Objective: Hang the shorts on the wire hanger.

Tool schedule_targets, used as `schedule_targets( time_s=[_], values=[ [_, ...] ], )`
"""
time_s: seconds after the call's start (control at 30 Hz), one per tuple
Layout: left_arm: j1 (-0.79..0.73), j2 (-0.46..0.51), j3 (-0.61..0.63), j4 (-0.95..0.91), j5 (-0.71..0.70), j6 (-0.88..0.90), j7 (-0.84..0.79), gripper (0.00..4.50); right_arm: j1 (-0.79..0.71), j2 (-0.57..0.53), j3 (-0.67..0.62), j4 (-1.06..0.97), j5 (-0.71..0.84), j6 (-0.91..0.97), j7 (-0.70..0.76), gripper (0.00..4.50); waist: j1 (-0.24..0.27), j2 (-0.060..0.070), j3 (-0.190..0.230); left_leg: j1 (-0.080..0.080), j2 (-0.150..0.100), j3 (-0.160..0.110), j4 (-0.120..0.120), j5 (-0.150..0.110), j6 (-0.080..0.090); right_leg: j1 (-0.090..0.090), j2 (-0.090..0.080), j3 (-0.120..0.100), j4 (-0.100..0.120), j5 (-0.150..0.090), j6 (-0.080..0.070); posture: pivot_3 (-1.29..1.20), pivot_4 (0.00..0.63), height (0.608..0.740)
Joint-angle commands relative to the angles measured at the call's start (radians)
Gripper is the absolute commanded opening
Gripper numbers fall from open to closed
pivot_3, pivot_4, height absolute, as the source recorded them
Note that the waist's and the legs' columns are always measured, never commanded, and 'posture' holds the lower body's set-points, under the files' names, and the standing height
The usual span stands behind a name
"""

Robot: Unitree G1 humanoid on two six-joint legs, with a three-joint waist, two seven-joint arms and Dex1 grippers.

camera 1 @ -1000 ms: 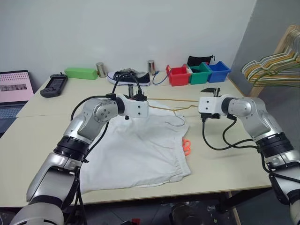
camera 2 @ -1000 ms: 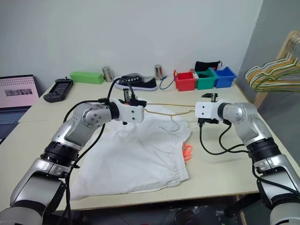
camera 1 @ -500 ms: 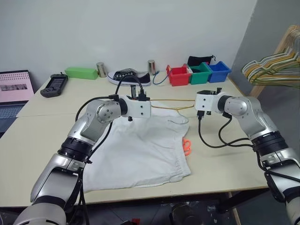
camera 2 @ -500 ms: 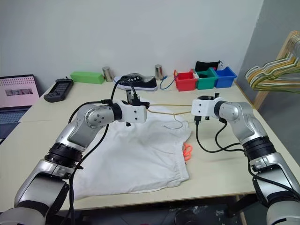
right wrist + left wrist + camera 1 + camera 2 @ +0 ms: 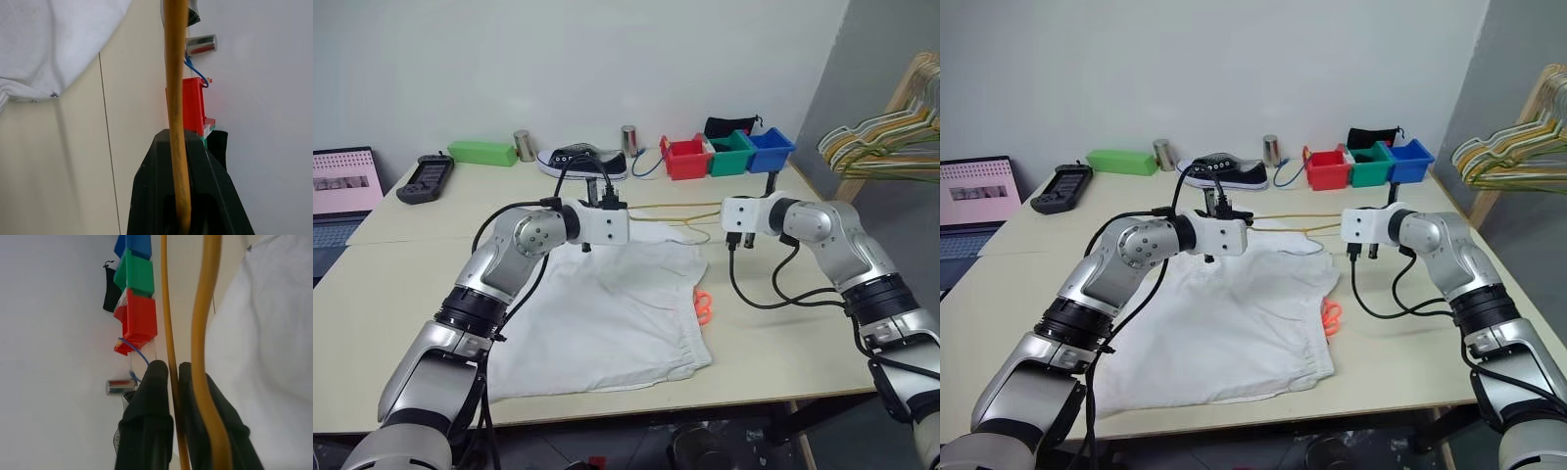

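Observation:
The white shorts (image 5: 607, 304) lie flat on the table, and the handles of orange scissors stick out at the right edge. The thin yellow wire hanger (image 5: 675, 207) stretches level above the shorts' far edge, held between both arms. My left gripper (image 5: 598, 196) is shut on its left part, and the wire (image 5: 169, 308) runs between the two black fingertips (image 5: 156, 377). My right gripper (image 5: 766, 186) is shut on the hanger's right end, with the wire (image 5: 173, 73) pinched between its fingers. The hanger's hook (image 5: 697, 235) curls over the shorts' waistband.
Red (image 5: 686, 157), green (image 5: 731, 153) and blue (image 5: 771, 149) bins stand at the back right. A black shoe (image 5: 582, 161), two metal cans, a green box (image 5: 482, 153), a handheld controller (image 5: 426, 178) and a laptop (image 5: 342, 191) line the back and left. A bunch of hangers (image 5: 881, 137) hangs at the far right.
My right gripper's fingers were open and have shut on the hanger's right end. The hanger now hangs a little higher over the shorts. The left arm has kept still.

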Motion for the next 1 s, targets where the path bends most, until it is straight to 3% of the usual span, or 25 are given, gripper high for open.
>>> schedule_targets(
  time_s=[0.03, 0.17, 0.33, 0.43, 0.53, 0.7, 0.8, 0.9, 1.0],
  values=[
    [-0.030, 0.007, 0.066, -0.012, -0.065, -0.054, 0.026, 1.27, -0.016, -0.020, -0.020, -0.039, 0.008, -0.002, 0.014, 0.00, 0.000, 0.000, 0.000, 0.000, 0.000, 0.000, 0.000, 0.000, 0.000, 0.000, 0.000, 0.000, 0.000, 0.000, 0.000, -0.24, 0.009, 0.740],
    [-0.015, 0.035, 0.105, -0.025, -0.143, -0.098, -0.004, 2.08, 0.004, -0.028, -0.041, -0.039, 0.048, 0.041, 0.063, 0.00, -0.001, 0.000, 0.000, 0.000, 0.001, 0.000, 0.000, 0.000, 0.000, 0.000, 0.000, 0.000, 0.000, 0.000, 0.000, -0.25, 0.007, 0.740],
    [0.064, 0.082, 0.154, -0.096, -0.277, -0.041, -0.110, 3.19, 0.055, -0.056, -0.121, -0.008, 0.236, 0.317, 0.313, 0.00, 0.000, 0.000, 0.000, 0.000, 0.002, 0.000, 0.000, 0.000, 0.000, 0.001, 0.000, 0.000, 0.000, 0.000, 0.000, -0.25, 0.003, 0.740],
    [0.113, 0.079, 0.192, -0.164, -0.377, 0.047, -0.157, 3.84, 0.083, -0.109, -0.126, -0.002, 0.288, 0.432, 0.439, 0.00, 0.001, 0.000, 0.000, 0.000, 0.003, 0.000, 0.000, 0.000, 0.000, 0.001, -0.001, 0.000, 0.000, 0.000, 0.000, -0.24, 0.001, 0.740],
    [0.269, 0.061, 0.238, -0.399, -0.604, 0.289, -0.214, 4.43, 0.192, -0.237, -0.130, -0.086, 0.440, 0.696, 0.722, 0.00, 0.006, 0.001, -0.001, 0.000, 0.003, 0.000, 0.000, 0.000, 0.000, 0.001, -0.002, 0.000, 0.000, 0.000, 0.000, -0.23, 0.001, 0.740],
    [0.494, 0.091, 0.261, -0.709, -0.837, 0.605, -0.234, 4.49, 0.330, -0.421, -0.127, -0.239, 0.687, 1.049, 0.919, 0.00, 0.020, 0.004, -0.002, -0.001, 0.005, 0.000, -0.001, 0.000, 0.001, -0.001, -0.002, 0.001, -0.001, -0.002, -0.001, -0.22, 0.007, 0.740],
    [0.595, 0.113, 0.268, -0.820, -0.915, 0.711, -0.232, 4.49, 0.411, -0.527, -0.096, -0.280, 0.826, 1.202, 0.929, 0.00, 0.026, 0.004, -0.003, 0.001, 0.005, 0.002, 0.000, 0.000, 0.000, 0.001, 0.001, 0.001, -0.001, -0.004, 0.002, -0.22, 0.010, 0.740],
    [0.654, 0.121, 0.281, -0.880, -0.961, 0.776, -0.210, 4.49, 0.525, -0.601, -0.108, -0.343, 0.937, 1.289, 0.929, 0.00, 0.029, -0.004, 0.001, 0.014, 0.005, 0.005, -0.001, -0.005, -0.006, 0.009, 0.000, 0.000, -0.003, -0.011, -0.009, -0.21, 0.018, 0.740],
    [0.686, 0.127, 0.300, -0.896, -0.979, 0.809, -0.197, 4.49, 0.641, -0.638, -0.157, -0.439, 1.054, 1.411, 0.915, 0.00, 0.030, -0.003, 0.000, 0.017, 0.006, 0.004, -0.003, -0.006, -0.009, 0.015, 0.000, -0.004, -0.012, -0.013, -0.011, -0.22, 0.025, 0.740]
  ],
)
